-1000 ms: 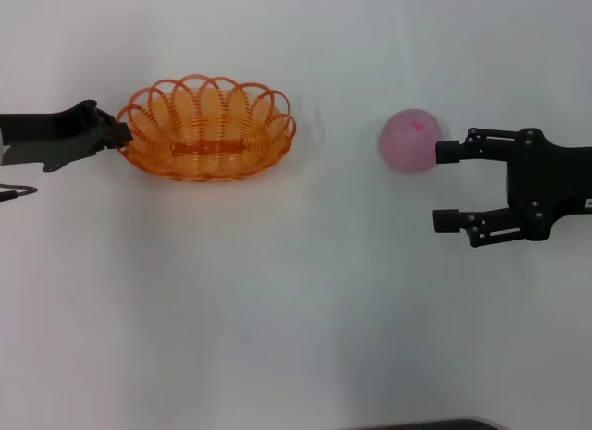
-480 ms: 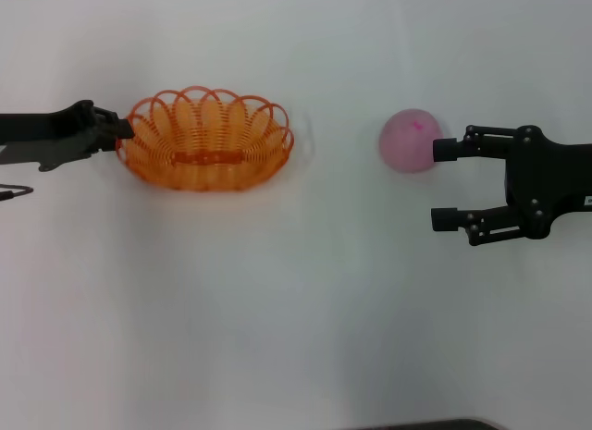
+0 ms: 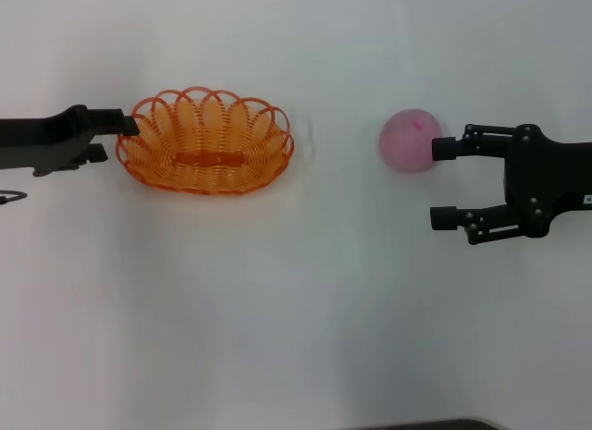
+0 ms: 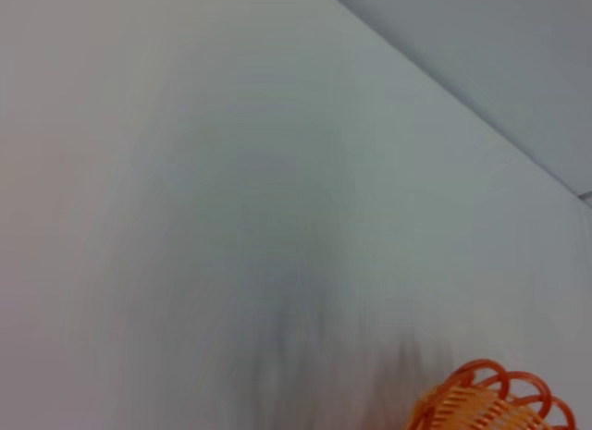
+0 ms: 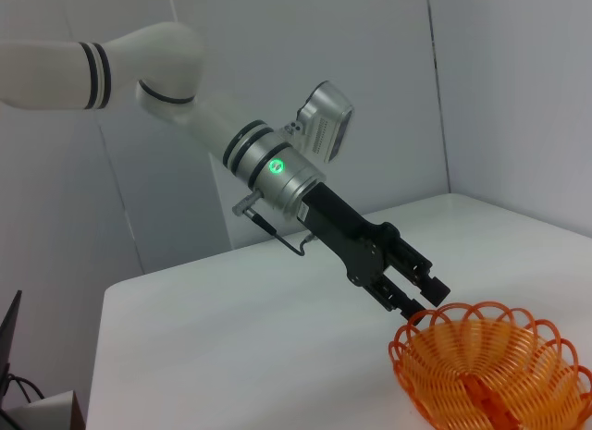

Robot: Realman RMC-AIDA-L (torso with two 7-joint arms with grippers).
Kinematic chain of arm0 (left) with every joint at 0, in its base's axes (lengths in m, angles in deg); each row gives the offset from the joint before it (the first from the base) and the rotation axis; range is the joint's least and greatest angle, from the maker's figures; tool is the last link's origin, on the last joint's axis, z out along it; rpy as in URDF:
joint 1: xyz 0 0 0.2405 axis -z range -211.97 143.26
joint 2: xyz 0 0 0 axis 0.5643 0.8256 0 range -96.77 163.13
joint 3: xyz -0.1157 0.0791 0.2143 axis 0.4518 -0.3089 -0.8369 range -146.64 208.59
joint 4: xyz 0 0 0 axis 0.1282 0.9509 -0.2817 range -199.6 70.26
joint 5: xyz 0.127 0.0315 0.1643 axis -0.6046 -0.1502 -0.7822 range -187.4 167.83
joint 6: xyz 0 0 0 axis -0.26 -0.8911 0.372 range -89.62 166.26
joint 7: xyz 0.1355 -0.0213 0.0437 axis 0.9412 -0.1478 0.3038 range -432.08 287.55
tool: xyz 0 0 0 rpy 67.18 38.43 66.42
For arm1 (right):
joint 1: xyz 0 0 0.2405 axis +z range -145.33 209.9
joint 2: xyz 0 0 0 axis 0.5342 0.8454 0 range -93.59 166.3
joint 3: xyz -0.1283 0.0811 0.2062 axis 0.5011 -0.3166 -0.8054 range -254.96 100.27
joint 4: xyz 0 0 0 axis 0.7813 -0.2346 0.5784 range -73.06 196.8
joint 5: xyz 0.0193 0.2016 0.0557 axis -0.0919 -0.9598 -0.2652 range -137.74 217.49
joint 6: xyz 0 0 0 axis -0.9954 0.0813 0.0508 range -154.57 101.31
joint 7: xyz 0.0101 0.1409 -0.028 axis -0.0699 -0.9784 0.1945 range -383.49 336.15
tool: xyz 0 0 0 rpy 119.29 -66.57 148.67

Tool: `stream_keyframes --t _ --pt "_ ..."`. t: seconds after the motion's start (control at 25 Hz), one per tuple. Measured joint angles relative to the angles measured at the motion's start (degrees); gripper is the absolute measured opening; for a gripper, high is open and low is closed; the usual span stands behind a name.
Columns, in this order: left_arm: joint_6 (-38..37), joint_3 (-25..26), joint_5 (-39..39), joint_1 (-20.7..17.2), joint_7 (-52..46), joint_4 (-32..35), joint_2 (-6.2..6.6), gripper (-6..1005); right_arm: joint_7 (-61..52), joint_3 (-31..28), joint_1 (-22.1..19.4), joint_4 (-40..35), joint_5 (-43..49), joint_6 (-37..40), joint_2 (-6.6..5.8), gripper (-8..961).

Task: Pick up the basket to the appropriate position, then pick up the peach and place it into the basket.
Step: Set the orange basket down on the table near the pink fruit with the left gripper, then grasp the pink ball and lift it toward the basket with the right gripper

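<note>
Basket (image 3: 205,141) lies crosswise, seemingly flat.

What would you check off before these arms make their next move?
1. Orange looped-wire basket upright on the white table: ok.
2. Basket empty, with room for fruit: ok.
3. Left gripper at the basket's left rim: ok.
4. Right gripper jaws open: ok.
5. Round pale pink peach between those jaws: not ok; it lies outside them, by the far jaw.
</note>
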Motion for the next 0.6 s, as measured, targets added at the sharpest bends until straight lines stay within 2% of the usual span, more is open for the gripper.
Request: stream_keyframes --t 0.12,0.36,0.6 --pt "0.0 -0.2 0.9 -0.1 1.3 0.5 -0.01 671 0.0 0.0 0.0 0.0 0.0 -0.2 0.0 916" --pt "0.7 0.0 5.8 -1.0 8.0 0.6 -0.02 672 0.3 0.0 0.0 0.0 0.0 -0.4 0.0 916" --pt "1.1 2.1 14.7 -3.1 21.9 0.0 -0.02 671 0.2 -0.5 0.1 0.1 0.0 -1.6 0.13 917"
